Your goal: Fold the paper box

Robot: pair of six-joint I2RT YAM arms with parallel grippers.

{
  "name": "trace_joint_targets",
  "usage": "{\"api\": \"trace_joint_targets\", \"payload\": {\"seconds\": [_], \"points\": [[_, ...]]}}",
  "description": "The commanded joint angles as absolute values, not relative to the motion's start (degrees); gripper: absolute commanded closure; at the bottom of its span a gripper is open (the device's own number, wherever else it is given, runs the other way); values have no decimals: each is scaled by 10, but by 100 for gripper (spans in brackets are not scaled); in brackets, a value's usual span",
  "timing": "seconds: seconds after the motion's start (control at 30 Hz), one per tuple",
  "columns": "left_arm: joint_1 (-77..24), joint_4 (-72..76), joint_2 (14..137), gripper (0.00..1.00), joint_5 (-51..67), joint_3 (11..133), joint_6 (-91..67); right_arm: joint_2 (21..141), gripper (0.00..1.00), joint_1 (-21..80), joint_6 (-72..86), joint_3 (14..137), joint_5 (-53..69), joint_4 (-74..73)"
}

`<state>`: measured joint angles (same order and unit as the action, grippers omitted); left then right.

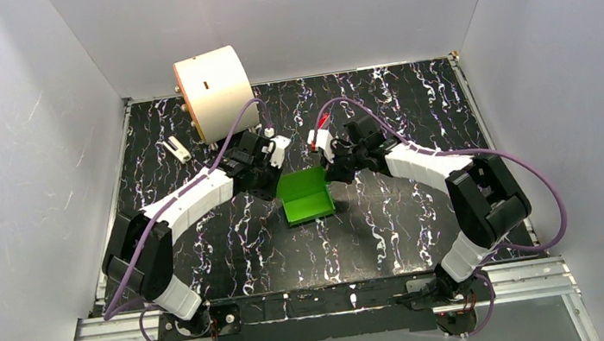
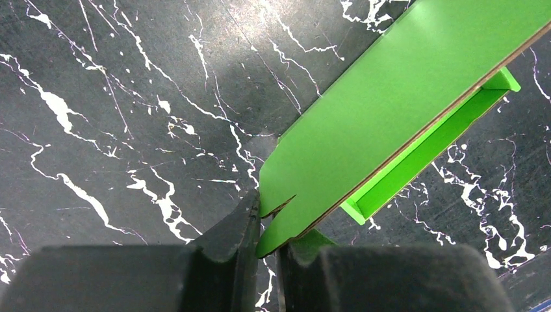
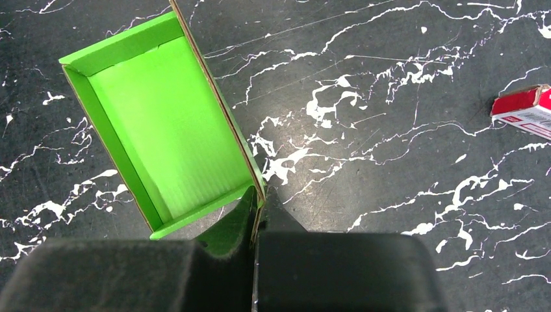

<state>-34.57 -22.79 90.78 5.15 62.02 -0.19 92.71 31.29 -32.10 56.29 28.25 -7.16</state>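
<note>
Left gripper (image 2: pixel 268 229): clamped on a flap of the paper box (image 1: pixel 305 198). Right gripper (image 3: pixel 258 207): pinching the other end of the same flap, seemingly to steady it. Box: half-formed, mid-worktop (image 1: pixel 401 228), between both.

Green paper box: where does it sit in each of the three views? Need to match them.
Top external: paper box at table centre, between the left gripper and right gripper.
Left wrist: paper box runs diagonally from bottom centre to the top right corner, one wall side-on.
Right wrist: paper box upper left, seen as an open tray.
Shared landmark: the black white-veined table under it in all three.
</note>
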Motion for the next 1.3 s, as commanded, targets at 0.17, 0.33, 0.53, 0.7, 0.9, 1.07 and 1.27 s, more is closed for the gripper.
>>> {"api": "trace_joint_targets", "payload": {"seconds": [0.17,0.33,0.53,0.7,0.9,1.07,1.27], "points": [[-351,-212,913,100,107,649,-43,911,100,340,-273,570,245,-33],[-354,-184,900,100,74,646,-110,910,100,358,-212,572,169,-27],[-361,-155,904,100,34,641,-204,894,100,391,-119,563,68,-8],[-369,-113,899,100,28,628,-257,884,100,413,-63,555,5,3],[-374,-101,882,90,38,626,-189,885,100,420,-82,544,-9,16],[-373,-162,874,80,15,637,-86,885,100,420,-140,533,-4,18],[-354,-243,896,75,44,674,24,896,100,411,-189,544,30,1]]}}
